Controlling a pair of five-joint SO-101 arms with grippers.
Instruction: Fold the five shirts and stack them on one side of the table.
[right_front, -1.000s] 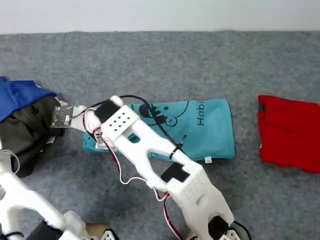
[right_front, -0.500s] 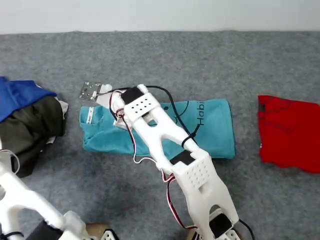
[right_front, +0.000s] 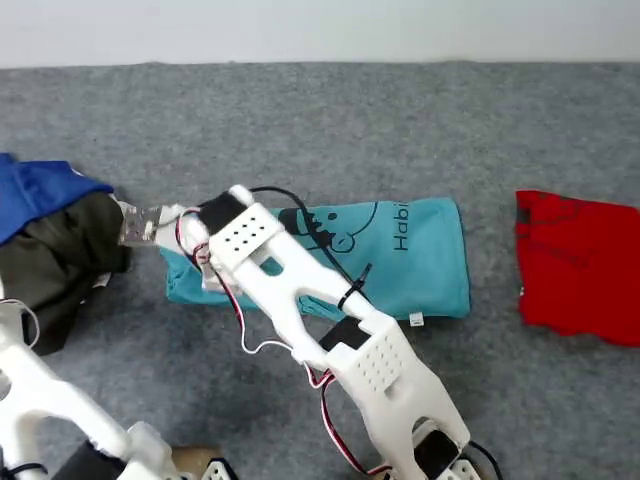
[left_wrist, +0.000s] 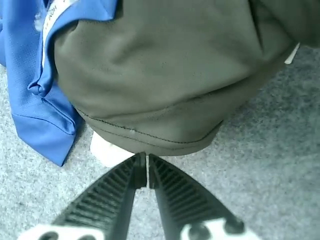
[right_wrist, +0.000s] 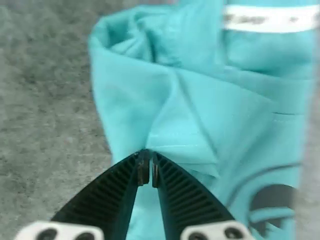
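Grey carpet (right_front: 320, 130) bears the teal shirt (right_front: 420, 265) mid-frame, its left end pinched in my right gripper (right_wrist: 148, 172), likely for folding, my left gripper (left_wrist: 143, 167) closed empty by the olive shirt (left_wrist: 165, 75)

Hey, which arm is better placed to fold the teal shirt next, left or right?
Probably right. The right tool is shut right at the bunched end of the teal shirt, while the left tool sits shut over at the edge of the dark olive shirt.
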